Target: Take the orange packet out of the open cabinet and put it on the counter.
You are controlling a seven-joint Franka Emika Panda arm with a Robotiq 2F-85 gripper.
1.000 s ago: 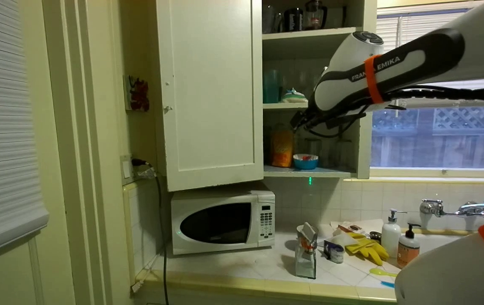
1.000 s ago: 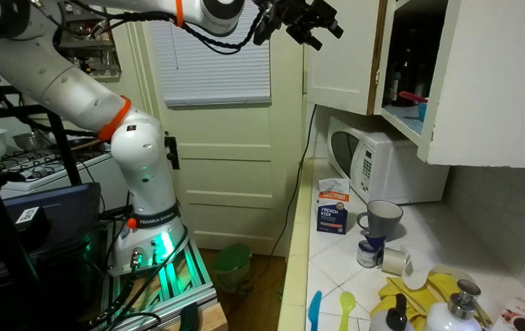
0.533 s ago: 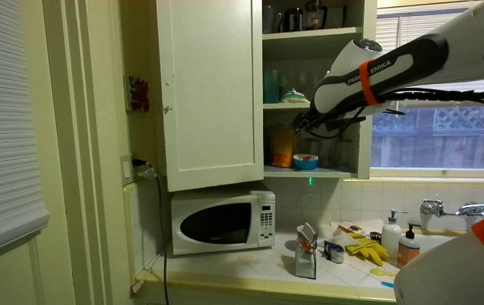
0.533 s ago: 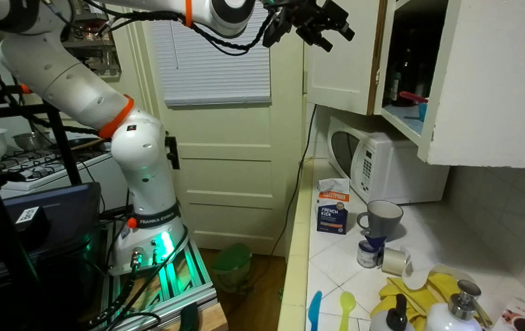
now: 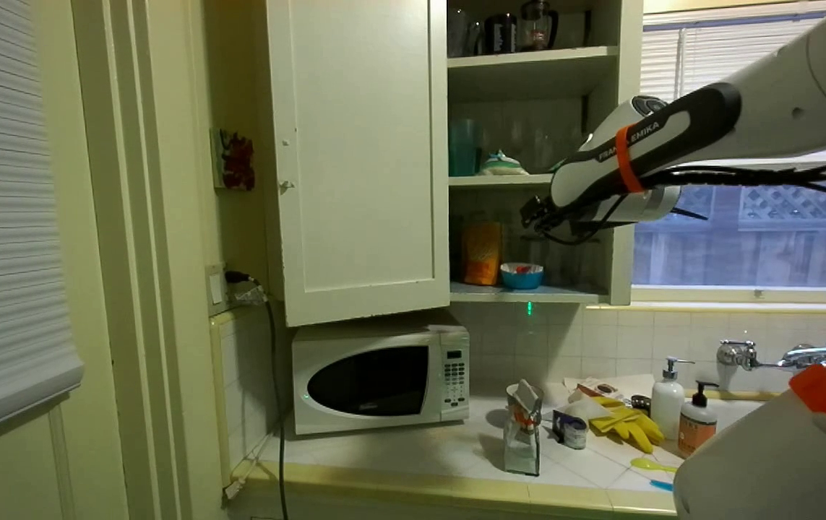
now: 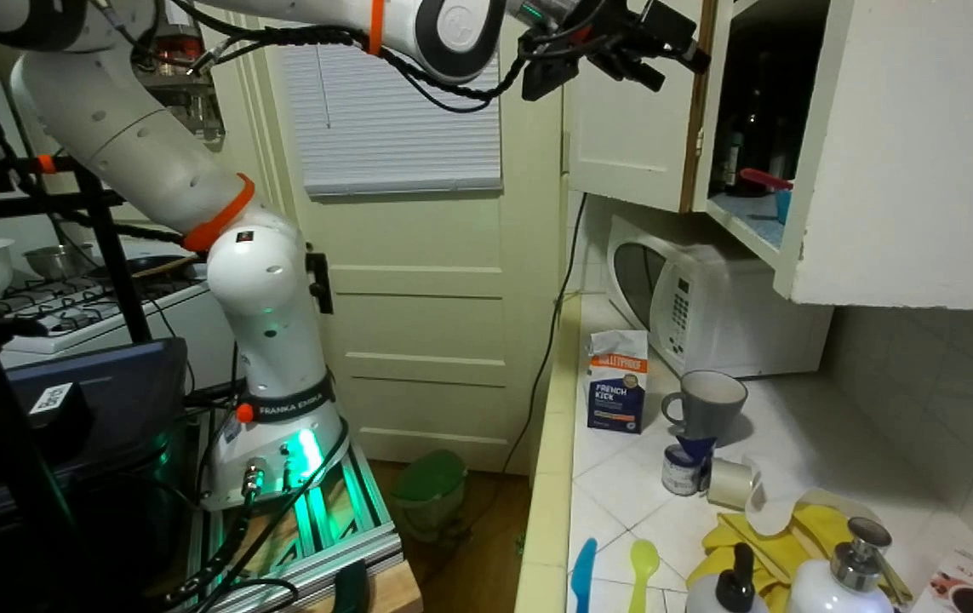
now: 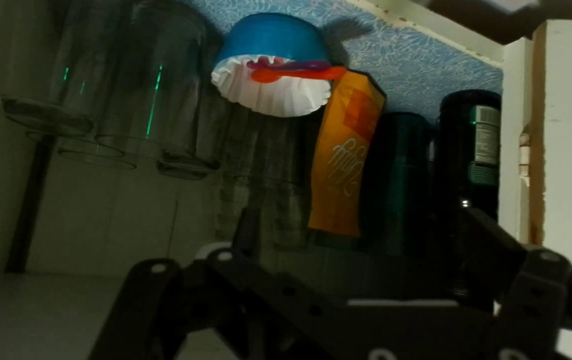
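The gripper, its fingers spread apart and holding nothing, stands before the open cabinet. Ahead of it and lower, apart from the fingers, the orange packet is upright on a shelf beside a blue bowl. Well below lies the counter. Judged thus, nothing is transferred; grasp, withdrawal and placing remain.

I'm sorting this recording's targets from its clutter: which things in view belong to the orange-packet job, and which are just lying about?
Belong to the job: orange packet, the cabinet it stands in, the counter it goes on, the open gripper.

Just lying about: microwave, blue bowl, French Kick bag, grey mug, yellow glove, green spoon, blue knife.
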